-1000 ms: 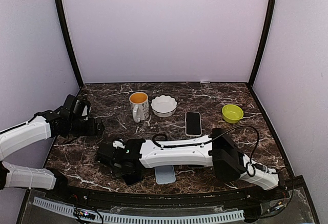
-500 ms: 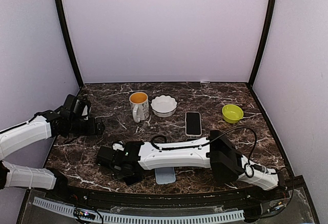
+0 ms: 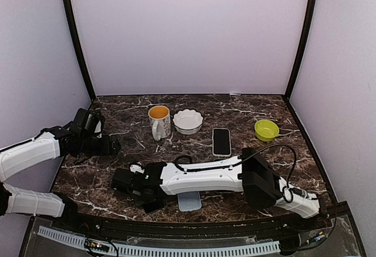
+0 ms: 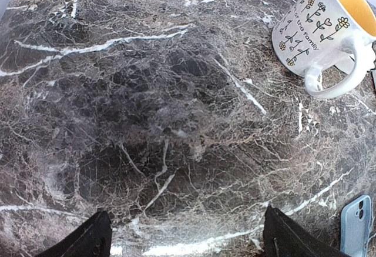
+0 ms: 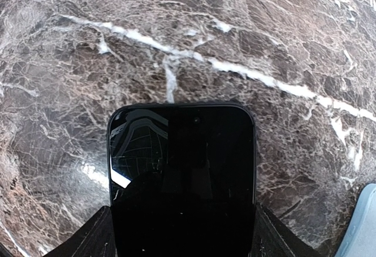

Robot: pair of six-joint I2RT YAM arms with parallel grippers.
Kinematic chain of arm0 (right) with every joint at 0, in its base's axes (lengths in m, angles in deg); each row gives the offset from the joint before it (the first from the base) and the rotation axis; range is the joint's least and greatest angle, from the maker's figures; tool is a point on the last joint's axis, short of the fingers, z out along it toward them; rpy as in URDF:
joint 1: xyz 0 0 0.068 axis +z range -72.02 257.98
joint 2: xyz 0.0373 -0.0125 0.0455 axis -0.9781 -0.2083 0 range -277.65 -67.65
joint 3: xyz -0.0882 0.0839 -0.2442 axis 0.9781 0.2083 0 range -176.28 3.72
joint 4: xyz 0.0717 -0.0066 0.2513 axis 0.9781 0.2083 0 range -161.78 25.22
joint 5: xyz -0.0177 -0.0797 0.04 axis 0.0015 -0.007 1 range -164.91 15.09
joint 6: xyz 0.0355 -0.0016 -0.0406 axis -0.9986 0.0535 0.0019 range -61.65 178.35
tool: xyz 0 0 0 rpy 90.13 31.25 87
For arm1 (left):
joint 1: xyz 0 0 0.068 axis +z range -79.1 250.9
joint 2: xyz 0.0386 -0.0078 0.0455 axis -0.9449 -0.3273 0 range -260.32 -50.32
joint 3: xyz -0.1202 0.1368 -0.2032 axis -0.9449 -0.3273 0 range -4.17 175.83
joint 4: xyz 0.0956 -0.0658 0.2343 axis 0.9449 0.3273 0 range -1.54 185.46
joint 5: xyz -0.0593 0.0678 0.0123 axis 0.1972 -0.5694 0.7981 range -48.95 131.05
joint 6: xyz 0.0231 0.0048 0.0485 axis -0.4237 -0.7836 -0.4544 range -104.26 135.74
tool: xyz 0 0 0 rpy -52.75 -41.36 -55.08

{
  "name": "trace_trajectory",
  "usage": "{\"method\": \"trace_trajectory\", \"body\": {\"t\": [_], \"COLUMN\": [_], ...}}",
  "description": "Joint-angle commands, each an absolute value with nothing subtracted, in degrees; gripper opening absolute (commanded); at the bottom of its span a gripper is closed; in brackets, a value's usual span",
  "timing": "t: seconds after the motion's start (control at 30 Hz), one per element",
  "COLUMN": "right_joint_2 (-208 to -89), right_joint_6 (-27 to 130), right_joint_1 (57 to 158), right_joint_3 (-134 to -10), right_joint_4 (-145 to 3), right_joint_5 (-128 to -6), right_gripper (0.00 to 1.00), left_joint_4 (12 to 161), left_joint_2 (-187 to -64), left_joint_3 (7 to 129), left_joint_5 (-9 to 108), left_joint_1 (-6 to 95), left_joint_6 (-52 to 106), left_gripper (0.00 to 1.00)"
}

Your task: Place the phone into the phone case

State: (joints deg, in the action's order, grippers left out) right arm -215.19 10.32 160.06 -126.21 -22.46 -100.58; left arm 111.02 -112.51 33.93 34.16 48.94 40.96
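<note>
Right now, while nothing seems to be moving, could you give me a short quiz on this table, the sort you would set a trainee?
1. True or false: the left hand is closed round the mug.
2. What lies between the fingers of the right hand? A) a white bowl B) a phone C) a spoon
3. What colour is the phone case near the table's front edge?

Key: 1 false: it is open and empty, and the mug stands apart from it. 2 B. 3 light blue.
</note>
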Motion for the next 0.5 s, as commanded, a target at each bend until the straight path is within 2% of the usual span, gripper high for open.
{"method": "trace_trajectory", "body": {"t": [0.0, 0.2, 0.47], "right_joint_2": [-211.26, -201.06, -189.24], "right_joint_6": [10.63, 10.71, 9.58], "right_joint_1": [159.79, 159.75, 159.85], "right_joint_3": [-122.44, -114.9, -101.87], "right_joint_4": [-21.0, -30.47, -42.15], "right_joint_5": [-101.78, -106.21, -114.38], "right_gripper": [0.49, 0.38, 0.18], "left_joint_4": [111.05, 110.56, 109.87], "left_joint_2": [-112.32, -111.26, -110.96], "left_joint_3": [33.71, 33.52, 33.44], "left_joint_5": [34.22, 33.62, 34.51], "left_joint_1": [49.36, 49.36, 49.36], "left_joint_6": [39.72, 39.16, 38.65], "left_gripper": [0.91, 0.9, 0.9]}}
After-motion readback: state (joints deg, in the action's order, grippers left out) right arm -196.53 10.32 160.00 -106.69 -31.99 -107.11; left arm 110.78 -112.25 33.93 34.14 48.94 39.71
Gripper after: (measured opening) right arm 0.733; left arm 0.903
